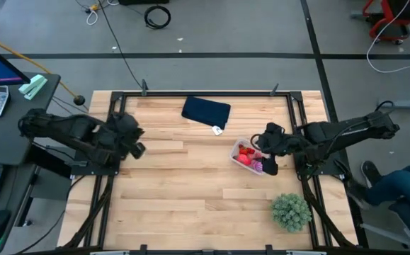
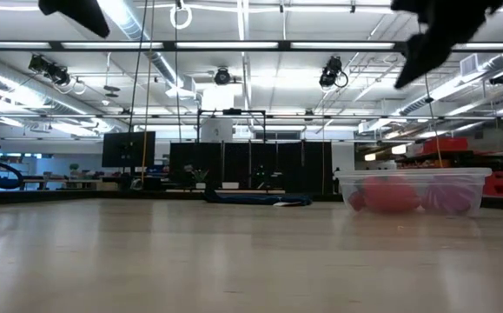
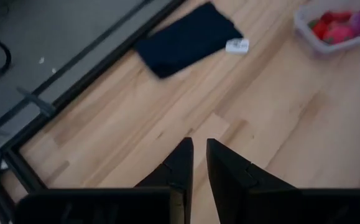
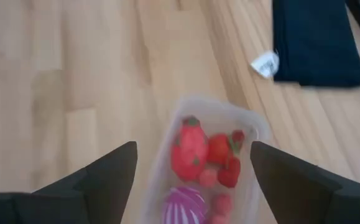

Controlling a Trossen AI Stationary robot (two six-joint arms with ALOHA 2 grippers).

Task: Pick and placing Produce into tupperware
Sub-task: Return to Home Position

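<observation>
The right gripper (image 4: 193, 148) hangs spread wide and empty over the tupperware (image 1: 236, 147) of produce (image 1: 246, 157), at three o'clock. The left gripper (image 3: 199, 149), fingers all but together and empty, sits at nine o'clock.

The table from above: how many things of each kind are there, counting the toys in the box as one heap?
Clear box: 1
Heap of toys in it: 1
Dark cloth: 1
Green plant: 1
Grippers: 2, left gripper by the table's left side, right gripper open above the box
Total: 6
</observation>
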